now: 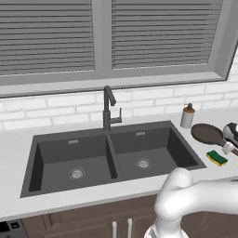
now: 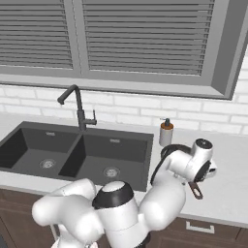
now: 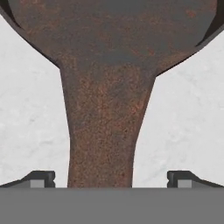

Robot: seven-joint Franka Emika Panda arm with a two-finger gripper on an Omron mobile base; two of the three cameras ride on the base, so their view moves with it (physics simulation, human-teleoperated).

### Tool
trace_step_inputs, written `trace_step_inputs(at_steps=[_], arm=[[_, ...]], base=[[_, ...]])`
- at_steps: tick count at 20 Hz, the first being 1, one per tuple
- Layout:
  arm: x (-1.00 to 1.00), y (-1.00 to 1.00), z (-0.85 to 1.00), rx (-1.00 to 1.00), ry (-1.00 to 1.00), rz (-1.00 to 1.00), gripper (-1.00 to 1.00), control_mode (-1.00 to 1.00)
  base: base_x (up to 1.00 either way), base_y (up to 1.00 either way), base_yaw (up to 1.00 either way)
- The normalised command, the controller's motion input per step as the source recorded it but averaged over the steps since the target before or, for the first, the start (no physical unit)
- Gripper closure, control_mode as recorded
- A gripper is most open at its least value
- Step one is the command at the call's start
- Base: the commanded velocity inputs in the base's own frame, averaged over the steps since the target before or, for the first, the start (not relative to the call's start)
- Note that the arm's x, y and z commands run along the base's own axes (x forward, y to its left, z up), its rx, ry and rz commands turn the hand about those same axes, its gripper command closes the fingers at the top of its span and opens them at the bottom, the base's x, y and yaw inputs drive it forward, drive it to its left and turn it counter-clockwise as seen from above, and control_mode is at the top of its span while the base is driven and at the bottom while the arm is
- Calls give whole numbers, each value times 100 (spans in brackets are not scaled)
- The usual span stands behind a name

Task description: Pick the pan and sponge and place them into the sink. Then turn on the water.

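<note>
The sink (image 1: 111, 158) is a dark grey double basin set in a pale speckled counter (image 1: 14, 139), its two rectangular bowls split by a centre divider, each with a round metal drain (image 1: 76, 174) and nothing else lying in them. A slim dark gooseneck faucet (image 1: 108, 108) stands behind the divider, a small lever at its side. The pan (image 1: 207, 134) sits on the counter to the right of the sink, outside the basins; it is round, shallow and dark brown, and in the hand view its surface is rough and rust-mottled, the bowl narrowing into a long handle (image 3: 103, 131) that runs straight down between the fingertips (image 3: 41, 178). The gripper (image 3: 111, 179) is wide apart, one tip on each side of the handle with pale counter showing in both gaps, so it holds nothing. The sponge (image 1: 217, 158) lies on the counter just in front of the pan, near the sink's right rim, a small rectangle with a green top over a yellow layer. A beige soap bottle (image 1: 187, 116) with a dark pump stands behind the pan by the white brick wall, under a grey slatted window.
</note>
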Motion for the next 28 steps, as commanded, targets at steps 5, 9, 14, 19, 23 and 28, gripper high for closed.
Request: trace_step_inputs(at_steps=[5, 9, 14, 19, 23, 28], arm=[[3, -2, -52, -1, 0, 2, 100, -100], [0, 4, -57, 2, 0, 4, 100, -100], [0, 17, -76, 19, 0, 14, 100, -100], [11, 11, -33, 8, -1, 8, 100, -100], [5, 24, 8, 4, -9, 0, 100, -100], [-6, 47, 41, 2, -25, -2, 100, -100]], base=[[0, 0, 0], [0, 0, 0], [0, 0, 0], [0, 0, 0], [0, 0, 0], [0, 0, 0]])
